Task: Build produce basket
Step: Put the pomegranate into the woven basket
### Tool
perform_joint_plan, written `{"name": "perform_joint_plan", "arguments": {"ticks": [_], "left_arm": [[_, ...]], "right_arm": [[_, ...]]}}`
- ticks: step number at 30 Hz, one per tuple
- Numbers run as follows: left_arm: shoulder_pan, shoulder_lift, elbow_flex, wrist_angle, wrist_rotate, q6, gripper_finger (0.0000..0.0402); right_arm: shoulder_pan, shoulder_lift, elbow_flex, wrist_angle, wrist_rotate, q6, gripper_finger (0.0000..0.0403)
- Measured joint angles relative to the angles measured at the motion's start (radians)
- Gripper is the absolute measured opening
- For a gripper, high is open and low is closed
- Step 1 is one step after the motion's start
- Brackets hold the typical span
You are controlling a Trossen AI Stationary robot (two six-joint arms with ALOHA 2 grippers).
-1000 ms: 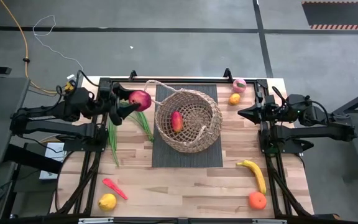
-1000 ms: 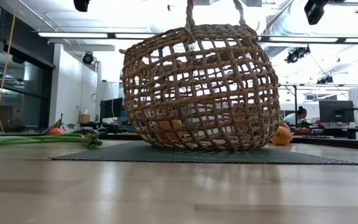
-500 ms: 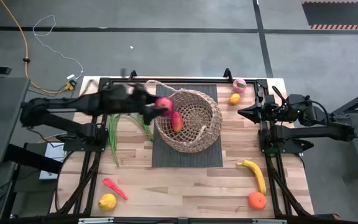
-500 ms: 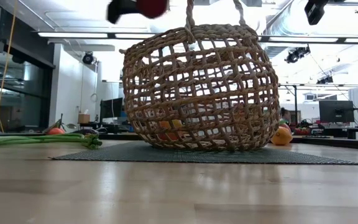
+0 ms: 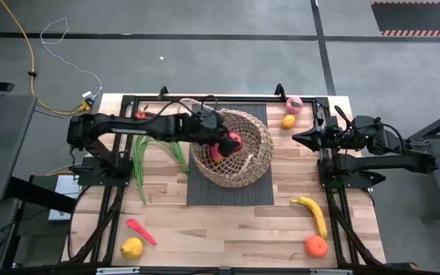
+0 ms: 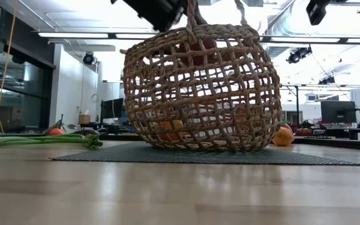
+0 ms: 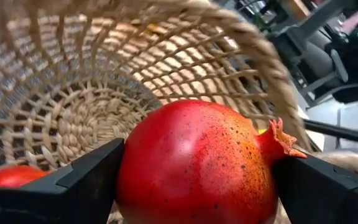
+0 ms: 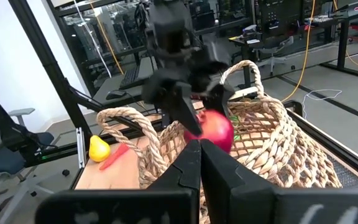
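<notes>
Basket [image 5: 231, 149], high view: on a dark mat [image 5: 205, 191] mid-table. Green bean stalks [image 5: 140, 156] lie left of it; red chili pepper and lemon [image 5: 131, 247] near-left; banana [image 5: 312, 214] and orange [image 5: 316, 245] near-right; a pink fruit [image 5: 294, 105] and a small yellow one [image 5: 288, 121] far-right. Left gripper [image 5: 229, 142] over the basket's opening, clamped on a red pomegranate [image 5: 234, 140]; an orange-red fruit [image 5: 217, 155] lies below it, partly hidden.
Low view: weave screens the contents; the pomegranate [image 6: 200, 45] shows dimly behind the rim.
Left wrist view: both fingers [image 7: 82, 183] press the pomegranate's [image 7: 197, 165] sides, inside the basket [image 7: 73, 106].
Right wrist view: right gripper [image 8: 199, 160] closed, empty, well right of the basket [image 8: 278, 149].
</notes>
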Motion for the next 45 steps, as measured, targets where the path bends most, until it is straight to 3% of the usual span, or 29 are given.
{"name": "perform_joint_plan", "arguments": {"ticks": [6, 15, 29, 45], "left_arm": [[0.0, 0.097, 0.001, 0.099, 0.008, -0.107, 0.0347], [0.003, 0.216, 0.002, 0.231, 0.004, -0.116, 0.0347], [0.041, 0.355, 0.001, 0.255, -0.096, 0.013, 0.0347], [0.053, 0.37, 0.001, 0.272, -0.104, 0.137, 0.0358]], "right_arm": [[0.0, 0.0, 0.0, 0.0, 0.0, 0.0, 0.0], [0.0, 0.0, 0.0, 0.0, 0.0, 0.002, 0.0], [0.0, 0.0, 0.0, 0.0, 0.0, 0.005, 0.0], [0.0, 0.0, 0.0, 0.0, 0.0, 0.009, 0.0]]}}
